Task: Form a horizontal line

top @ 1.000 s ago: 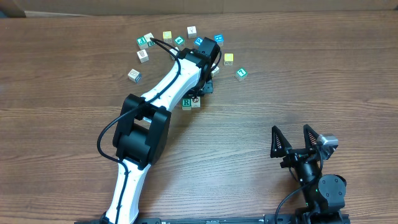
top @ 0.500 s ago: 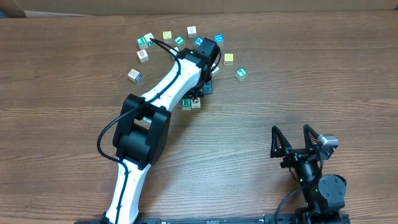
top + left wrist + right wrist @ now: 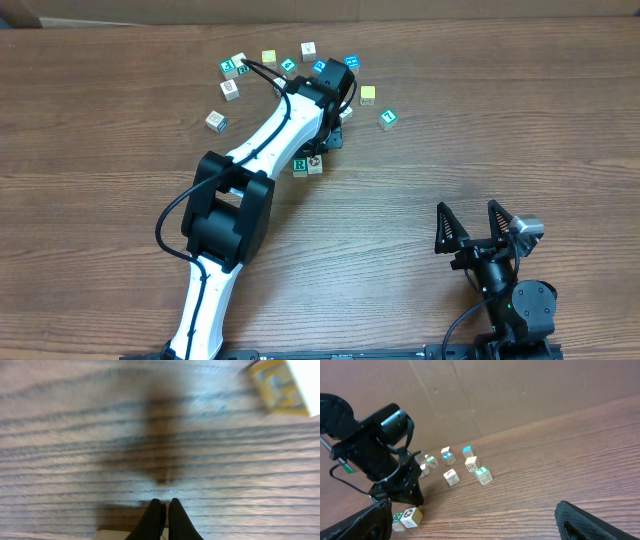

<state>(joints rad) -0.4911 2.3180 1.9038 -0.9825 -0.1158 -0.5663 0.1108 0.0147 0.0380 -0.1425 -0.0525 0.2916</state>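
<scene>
Green R cube [image 3: 300, 165] — touching a dark-picture cube [image 3: 315, 164].

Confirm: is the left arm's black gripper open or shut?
Shut: the black left gripper shows fingertips touching in its wrist view, nothing between them.

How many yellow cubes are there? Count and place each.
2. One yellow cube sits far back, left of the left arm; the other yellow cube lies right of it. The arm may hide more.
</scene>
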